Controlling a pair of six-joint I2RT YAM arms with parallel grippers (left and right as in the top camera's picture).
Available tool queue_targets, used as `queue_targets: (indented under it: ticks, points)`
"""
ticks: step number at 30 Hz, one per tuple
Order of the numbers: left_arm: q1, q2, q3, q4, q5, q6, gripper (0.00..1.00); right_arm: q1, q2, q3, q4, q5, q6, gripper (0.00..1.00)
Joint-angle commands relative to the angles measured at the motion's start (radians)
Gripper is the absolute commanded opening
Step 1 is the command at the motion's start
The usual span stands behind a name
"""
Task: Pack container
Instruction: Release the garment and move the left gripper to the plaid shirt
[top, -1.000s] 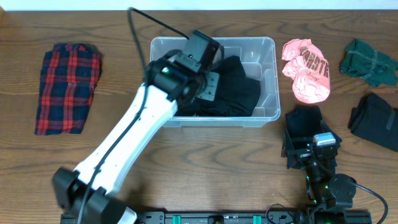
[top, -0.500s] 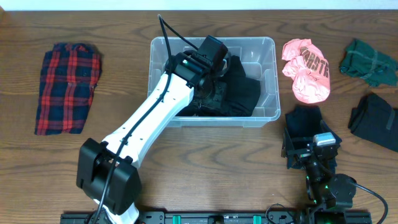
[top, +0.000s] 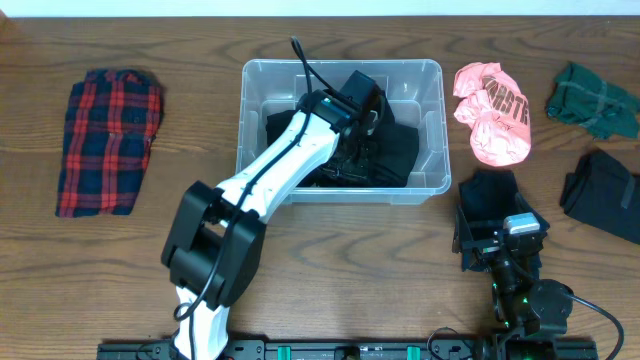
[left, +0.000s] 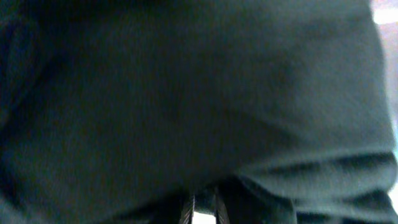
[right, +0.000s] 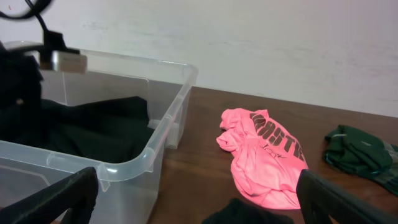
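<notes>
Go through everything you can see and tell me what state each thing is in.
container, open, upright, partly filled.
black garment, bunched inside the container.
left gripper, down in the container against the black garment, jaws hidden.
right gripper, open, empty.
plaid shirt, folded flat on the table.
pink shirt, crumpled on the table.
green garment, crumpled on the table.
dark cloth, heaped at far right.
</notes>
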Motion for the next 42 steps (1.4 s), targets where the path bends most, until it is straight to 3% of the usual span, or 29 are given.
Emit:
queue_targets:
  ticks: [1, 6, 15, 17, 22, 25, 27, 32, 42]
  points:
    - [0.007, 0.015, 0.013, 0.029, -0.037, 0.008, 0.13, -0.009, -0.005, -0.003, -0.001, 0.003, -0.012, 0.99]
    - [0.024, 0.015, 0.032, 0.042, -0.042, 0.005, 0.12, -0.009, -0.005, -0.003, -0.001, 0.002, -0.012, 0.99]
    - [0.114, -0.089, 0.204, -0.103, -0.043, -0.005, 0.11, -0.009, -0.005, -0.003, -0.001, 0.002, -0.012, 0.99]
    - [0.142, -0.14, 0.21, -0.122, -0.043, -0.005, 0.24, -0.009, -0.005, -0.003, -0.001, 0.002, -0.012, 0.99]
    - [0.243, -0.268, 0.21, -0.194, -0.113, -0.005, 0.75, -0.009, -0.005, -0.003, -0.001, 0.002, -0.012, 0.99]
    - [0.316, -0.321, 0.21, -0.25, -0.22, -0.005, 0.9, -0.009, -0.005, -0.003, -0.001, 0.002, -0.012, 0.99]
    - [0.367, -0.34, 0.21, -0.283, -0.314, -0.003, 0.95, -0.009, -0.005, -0.003, -0.001, 0.002, -0.012, 0.99]
    - [0.481, -0.317, 0.195, -0.34, -0.544, -0.001, 0.97, -0.009, -0.005, -0.003, -0.001, 0.002, -0.012, 0.99]
    - [0.631, -0.161, 0.153, -0.333, -0.779, -0.001, 0.98, -0.009, -0.005, -0.003, -0.001, 0.002, -0.012, 0.99]
